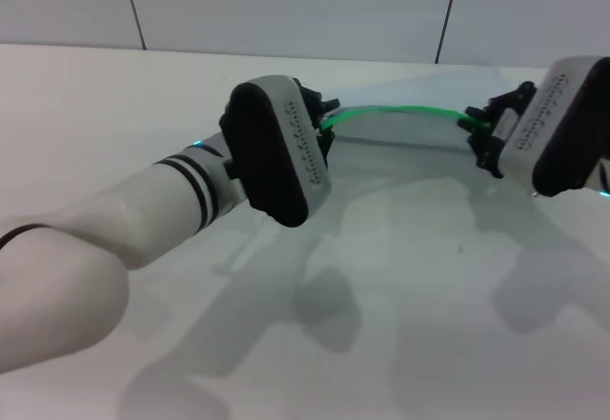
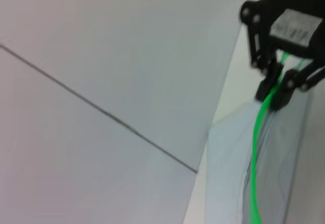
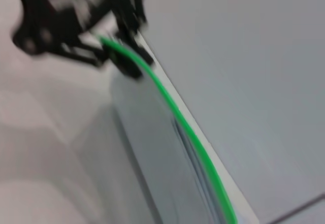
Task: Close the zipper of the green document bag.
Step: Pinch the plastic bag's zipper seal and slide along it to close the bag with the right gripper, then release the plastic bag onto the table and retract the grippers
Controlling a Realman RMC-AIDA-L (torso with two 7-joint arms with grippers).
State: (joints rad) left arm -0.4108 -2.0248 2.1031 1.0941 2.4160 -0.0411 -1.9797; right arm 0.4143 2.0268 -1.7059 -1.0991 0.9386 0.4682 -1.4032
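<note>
The green document bag [image 1: 405,142], a translucent pale pouch, is held up off the white table between my two grippers. Its zipper [image 1: 400,109], a thin bright green strip, arcs along the top edge from one gripper to the other. My left gripper [image 1: 328,122] is shut on the strip's left end, and my right gripper [image 1: 475,125] is shut on its right end. The left wrist view shows the right gripper [image 2: 275,91] pinching the zipper [image 2: 255,158] above the bag [image 2: 226,178]. The right wrist view shows the left gripper [image 3: 123,57] on the zipper [image 3: 184,123]. No slider can be made out.
The white table [image 1: 400,315] spreads under both arms, carrying only their shadows. A pale panelled wall [image 1: 286,6] with dark seams stands close behind the bag.
</note>
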